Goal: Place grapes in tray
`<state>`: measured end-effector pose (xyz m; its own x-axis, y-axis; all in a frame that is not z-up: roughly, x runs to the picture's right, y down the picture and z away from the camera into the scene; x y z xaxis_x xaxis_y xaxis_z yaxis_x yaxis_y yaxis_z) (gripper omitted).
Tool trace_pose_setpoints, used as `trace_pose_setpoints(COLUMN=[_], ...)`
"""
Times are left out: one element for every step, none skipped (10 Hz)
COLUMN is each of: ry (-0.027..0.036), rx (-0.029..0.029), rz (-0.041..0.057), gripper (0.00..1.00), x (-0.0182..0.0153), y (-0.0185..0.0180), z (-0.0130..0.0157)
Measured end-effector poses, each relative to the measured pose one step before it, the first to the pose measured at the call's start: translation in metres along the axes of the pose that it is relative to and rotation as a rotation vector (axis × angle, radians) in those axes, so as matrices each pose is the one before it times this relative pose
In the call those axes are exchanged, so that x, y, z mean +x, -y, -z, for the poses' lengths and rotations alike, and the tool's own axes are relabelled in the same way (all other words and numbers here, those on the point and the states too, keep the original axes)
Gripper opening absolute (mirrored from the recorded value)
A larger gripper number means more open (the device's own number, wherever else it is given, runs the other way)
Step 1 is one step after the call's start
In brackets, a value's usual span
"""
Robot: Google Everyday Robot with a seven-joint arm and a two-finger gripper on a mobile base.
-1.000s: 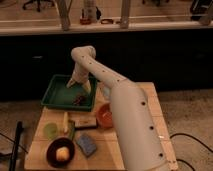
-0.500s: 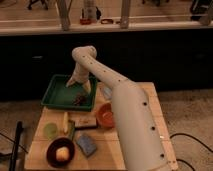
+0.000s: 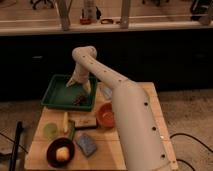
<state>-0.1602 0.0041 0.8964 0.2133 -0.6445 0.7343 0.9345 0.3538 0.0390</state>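
The green tray stands at the back left of the wooden table. The grapes, a small dark cluster, lie inside the tray near its front right corner. My gripper hangs over the right part of the tray, just above and behind the grapes. The pale arm reaches to it from the lower right.
An orange bowl sits right of the tray's front corner. A dark bowl with a pale yellow fruit is at the front left. A blue sponge, a brown bar, a yellow piece and a green item lie in between.
My gripper has stayed in place over the tray. The grapes stay at the same spot in the tray.
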Motion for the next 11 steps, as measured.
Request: trace_pose_setpoints(ry=[-0.00073, -0.00019, -0.00052, -0.00049, -0.00156, -0.00144, -0.00333, -0.00363, -0.0041, -0.00164, 0.00005], rx=[0.00066, 0.00148, 0.00277, 0.00253, 0.00487, 0.00512, 0.00509, 0.00444, 0.00546, 0.00204, -0.00011], rz=[0.00064, 0.00106, 0.00165, 0.00119, 0.002, 0.00521, 0.01079, 0.01114, 0.01135, 0.00251, 0.00031], gripper=[0.8, 0.8, 0.8, 0.8, 0.8, 0.8, 0.8, 0.8, 0.8, 0.8, 0.8], x=[-0.00035, -0.00037, -0.00015, 0.00002, 0.00024, -0.00019, -0.00058, -0.00058, -0.00043, -0.00023, -0.0001], y=[-0.00018, 0.00013, -0.00021, -0.00043, -0.00046, 0.00027, 0.00028, 0.00056, 0.00055, 0.00002, 0.00019], z=[0.00073, 0.00035, 0.00052, 0.00058, 0.00123, 0.00053, 0.00098, 0.00103, 0.00108, 0.00048, -0.00016])
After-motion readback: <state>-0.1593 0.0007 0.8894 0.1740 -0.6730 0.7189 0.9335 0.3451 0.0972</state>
